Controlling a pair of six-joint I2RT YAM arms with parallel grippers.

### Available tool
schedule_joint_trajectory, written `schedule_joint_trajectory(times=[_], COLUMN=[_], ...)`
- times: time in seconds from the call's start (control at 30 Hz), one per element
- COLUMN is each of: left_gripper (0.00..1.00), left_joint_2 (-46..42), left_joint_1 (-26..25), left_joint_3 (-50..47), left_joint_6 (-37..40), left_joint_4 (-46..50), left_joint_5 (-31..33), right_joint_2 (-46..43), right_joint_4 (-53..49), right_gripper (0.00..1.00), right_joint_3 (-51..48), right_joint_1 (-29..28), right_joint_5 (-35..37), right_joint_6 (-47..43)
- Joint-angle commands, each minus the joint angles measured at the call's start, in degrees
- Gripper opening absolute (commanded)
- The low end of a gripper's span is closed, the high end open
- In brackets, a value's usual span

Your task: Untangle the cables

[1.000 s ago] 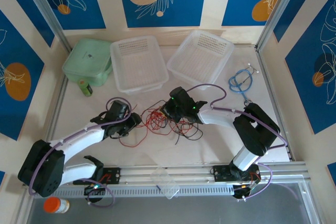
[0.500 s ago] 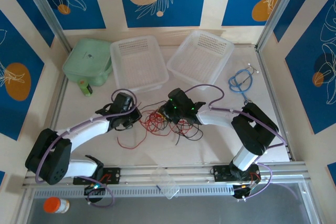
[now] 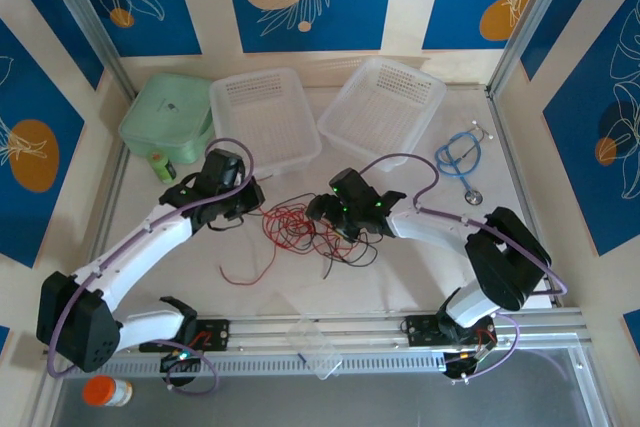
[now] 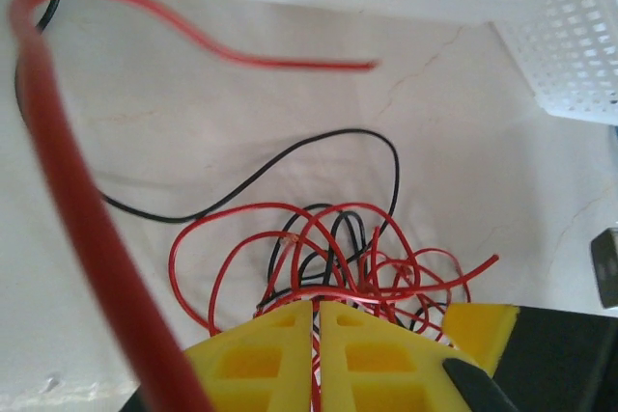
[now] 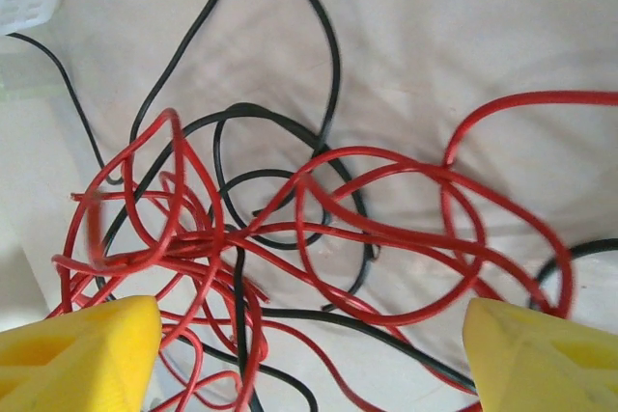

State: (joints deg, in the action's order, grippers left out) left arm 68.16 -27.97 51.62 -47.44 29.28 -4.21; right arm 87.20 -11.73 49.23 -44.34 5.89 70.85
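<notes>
The left gripper [image 4: 314,314] is closed. Its yellow fingers [image 4: 261,359] pinch a red strand of the cables [image 4: 328,258] at the seam between them. The right gripper [image 5: 309,320] stands wide open above the knot and holds nothing.

**Location.** The cables [image 3: 300,227] lie on the table [image 3: 420,277] between the two grippers, just in front of the white baskets [image 3: 262,117].

**Progress.** The task is judged to be at an early stage.
- Red and black strands cross and loop through one another in a single dense clump [image 5: 222,238].
- No cable lies fully separate from the rest.
- One red end trails free toward the near edge, and some black loops spread loosely to the right.
- Every cable has yet to be drawn clear.

**Count.**
- Grippers: two.
- White baskets: two.
- Green box [image 3: 165,112]: one.
- Light-blue stethoscope: one.
- Red and black cables: both colours present. The number of each cannot be told, since the strands overlap.
</notes>
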Motion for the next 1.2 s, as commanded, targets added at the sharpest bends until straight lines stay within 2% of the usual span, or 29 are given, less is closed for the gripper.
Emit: schedule_joint_trajectory(times=[0.0, 0.1, 0.2, 0.23, 0.27, 0.3, 0.33, 0.37, 0.43, 0.5, 0.67, 0.87, 1.17], left_gripper=[0.0, 0.0, 0.0, 0.0, 0.0, 0.0, 0.0, 0.0, 0.0, 0.0, 0.0, 0.0, 0.0], left_joint_2=[-0.5, -0.6, -1.0, -1.1, -1.2, -1.3, -1.4, -1.6, -2.0, -2.5, -3.2, -2.5, -1.0], left_joint_1=[0.9, 1.1, 1.2, 1.3, 1.5, 1.6, 1.8, 2.0, 3.0, 3.8, 6.8, 8.6, 8.9], left_joint_3=[2.3, 2.5, 1.9, 1.5, 1.2, 0.8, 0.5, 0.3, 0.2, 0.0, -1.6, -5.5, -10.5], left_joint_6=[2.5, 2.9, 2.7, 2.6, 2.6, 2.5, 2.6, 2.7, 3.4, 4.4, 6.9, 7.4, 8.1], left_joint_4=[4.2, 4.7, 4.7, 4.6, 4.6, 4.6, 4.6, 4.7, 5.6, 6.7, 7.7, 4.7, 2.4], left_joint_5=[0.0, -0.1, 0.1, 0.2, 0.3, 0.4, 0.7, 0.9, 1.5, 2.4, 3.4, 2.2, 4.6], right_joint_2=[2.0, 5.6, 7.5, 8.0, 8.4, 8.9, 9.5, 10.1, 11.3, 12.2, 12.5, 9.3, 7.0], right_joint_4=[-2.1, 0.1, -2.1, -4.1, -5.8, -7.8, -9.5, -10.9, -13.3, -14.4, -18.4, -24.9, -24.0], right_gripper=[0.86, 0.84, 0.73, 0.66, 0.54, 0.37, 0.27, 0.23, 0.09, 0.0, 0.0, 0.0, 0.0], right_joint_3=[-2.5, -2.4, -0.4, 0.6, 1.3, 1.9, 2.2, 2.3, 1.7, 0.2, -3.5, -4.9, -4.4], right_joint_1=[1.3, 2.2, 1.5, 1.0, 0.7, 0.4, 0.4, 0.4, 1.1, 2.1, 6.0, 10.8, 14.7], right_joint_5=[1.8, -0.2, 0.3, 1.3, 2.1, 3.0, 3.7, 4.2, 5.0, 5.4, 7.7, 14.1, 12.5], right_joint_6=[1.2, 2.0, 1.2, 0.7, 0.4, 0.2, 0.0, -0.1, 0.0, 0.2, -0.3, -1.1, -1.7])
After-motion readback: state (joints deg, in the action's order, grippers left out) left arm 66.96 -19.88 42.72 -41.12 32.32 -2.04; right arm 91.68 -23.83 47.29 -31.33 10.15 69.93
